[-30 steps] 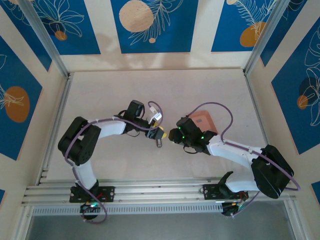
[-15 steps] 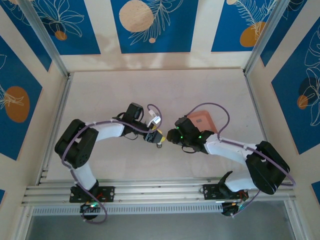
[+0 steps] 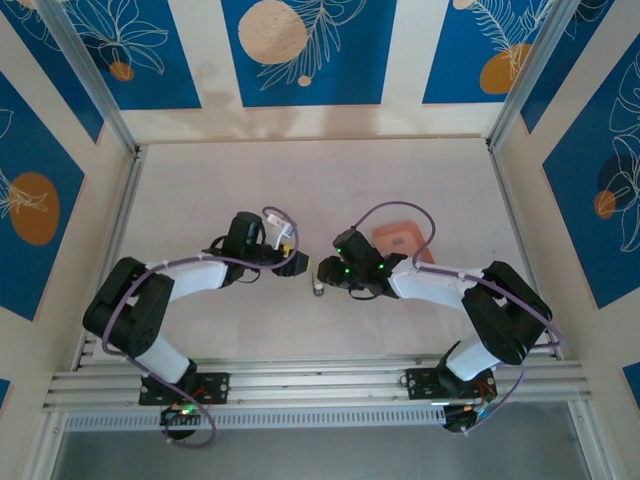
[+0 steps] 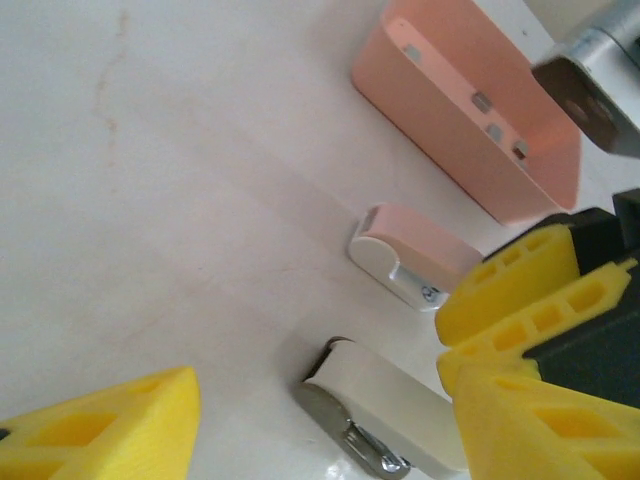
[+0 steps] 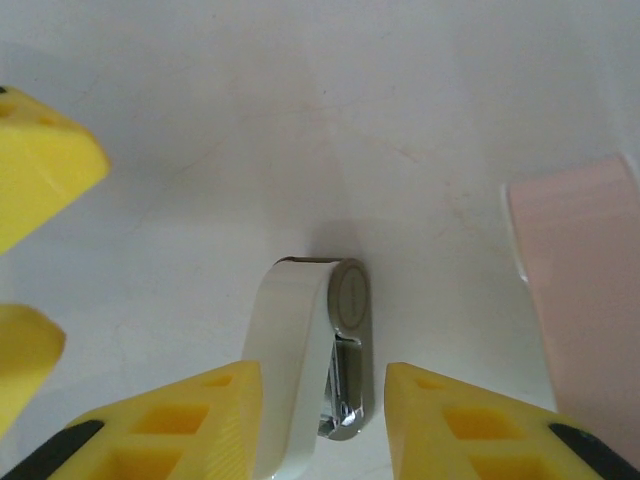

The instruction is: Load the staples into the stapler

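Stapler [image 5: 300, 330], R claw [image 5: 322, 375] narrow astride it, L claw [image 4: 325, 390] wide, stapler [image 4: 420, 245] mark [image 4: 431, 293] maybe logo

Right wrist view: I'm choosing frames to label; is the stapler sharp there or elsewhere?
Right wrist: the stapler fairly sharp, faint shadow at its far end. Left wrist: softer, foreground blurred. Top external: evenly lit, stapler too small for detail.

I see bare table [image 3: 300, 190] wide open beyond both arms, stapler [image 5: 305, 340] hemmed between right gripper [image 5: 322, 400] fingers, slim gap at its metal edge, left gripper [image 3: 300, 264] crowding opposite, pink stapler [image 4: 405, 258] and pink tray [image 4: 470, 120] blocking the right side
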Available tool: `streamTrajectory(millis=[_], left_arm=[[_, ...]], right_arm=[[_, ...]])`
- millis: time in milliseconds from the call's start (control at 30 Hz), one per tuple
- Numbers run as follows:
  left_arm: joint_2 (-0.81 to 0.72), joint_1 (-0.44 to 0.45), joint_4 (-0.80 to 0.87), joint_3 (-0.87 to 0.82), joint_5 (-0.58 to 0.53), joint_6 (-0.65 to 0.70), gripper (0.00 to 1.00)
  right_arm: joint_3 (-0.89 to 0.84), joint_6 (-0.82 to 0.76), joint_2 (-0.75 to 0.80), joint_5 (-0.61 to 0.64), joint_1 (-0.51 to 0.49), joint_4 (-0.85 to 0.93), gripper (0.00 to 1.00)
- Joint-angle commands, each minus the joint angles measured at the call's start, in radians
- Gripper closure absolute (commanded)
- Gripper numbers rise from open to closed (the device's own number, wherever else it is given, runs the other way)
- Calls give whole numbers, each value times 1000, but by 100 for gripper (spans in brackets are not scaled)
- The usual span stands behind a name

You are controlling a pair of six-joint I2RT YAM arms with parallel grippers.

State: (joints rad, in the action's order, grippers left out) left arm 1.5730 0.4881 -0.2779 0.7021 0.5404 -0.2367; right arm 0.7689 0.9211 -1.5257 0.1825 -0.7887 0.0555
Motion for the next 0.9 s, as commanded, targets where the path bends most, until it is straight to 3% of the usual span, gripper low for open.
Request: streamTrajectory(millis=[0, 233, 500, 867], left_arm=[[-35, -15, -39, -26, -64, -36, 33], [-63, -19, -38, -54, -85, -30, 32], [-105, -21, -18, -74, -128, -16, 32], [-123, -21, -24, -85, -140, -21, 32]], right_arm=[[15, -15, -44, -40, -15, -5, 64], [22, -3, -157, -17, -62, 114, 73], [0, 31, -153, 16, -57, 162, 78], [49, -60, -42, 67, -59, 173, 64]])
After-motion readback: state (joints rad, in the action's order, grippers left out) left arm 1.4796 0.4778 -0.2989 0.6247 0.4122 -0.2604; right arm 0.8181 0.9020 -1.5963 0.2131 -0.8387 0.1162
